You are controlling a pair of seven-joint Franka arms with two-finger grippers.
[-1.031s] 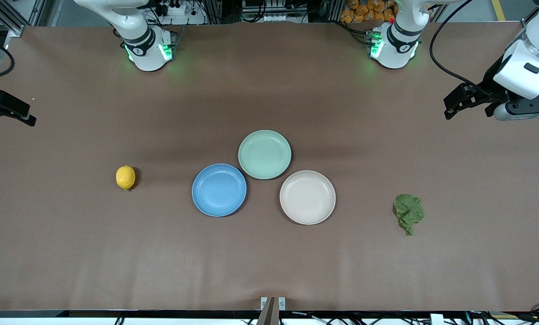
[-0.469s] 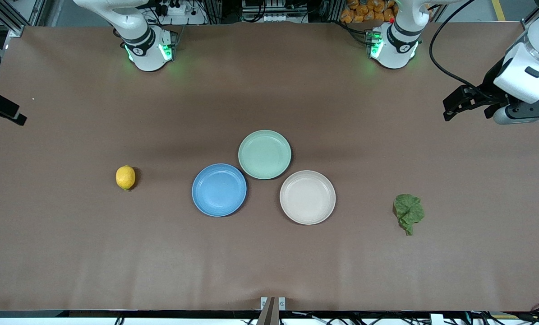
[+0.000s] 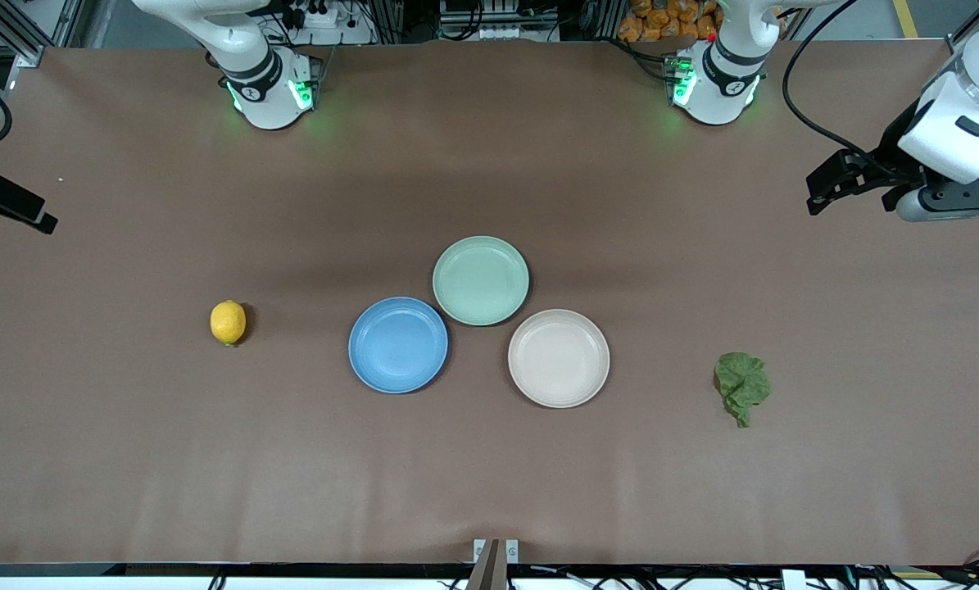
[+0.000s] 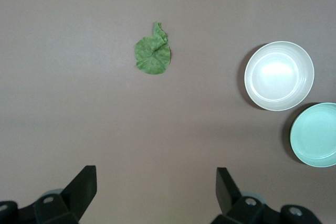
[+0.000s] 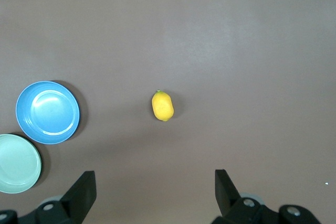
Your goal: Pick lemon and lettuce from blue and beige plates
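The yellow lemon [image 3: 228, 322] lies on the bare table toward the right arm's end, apart from the blue plate [image 3: 398, 345]. The green lettuce [image 3: 742, 385] lies on the table toward the left arm's end, apart from the beige plate [image 3: 559, 358]. Both plates hold nothing. My left gripper [image 3: 821, 192] hangs open over bare table at its end. In the left wrist view, the lettuce [image 4: 153, 56] and beige plate [image 4: 279, 75] lie well ahead of the open left gripper [image 4: 156, 179]. My right gripper [image 3: 34, 215] hangs open at the other end; its view shows the lemon [image 5: 163, 105], blue plate [image 5: 48, 112] and right gripper [image 5: 155, 182].
A pale mint-green plate [image 3: 481, 280] lies close to both other plates, farther from the front camera than they are, and holds nothing. It also shows as a mint plate [image 4: 315, 135] in the left wrist view and a mint plate [image 5: 18, 163] in the right wrist view. Brown table surface surrounds everything.
Both grippers have drifted only slightly at their ends of the table, staying open. The lemon, lettuce and plates have not moved.
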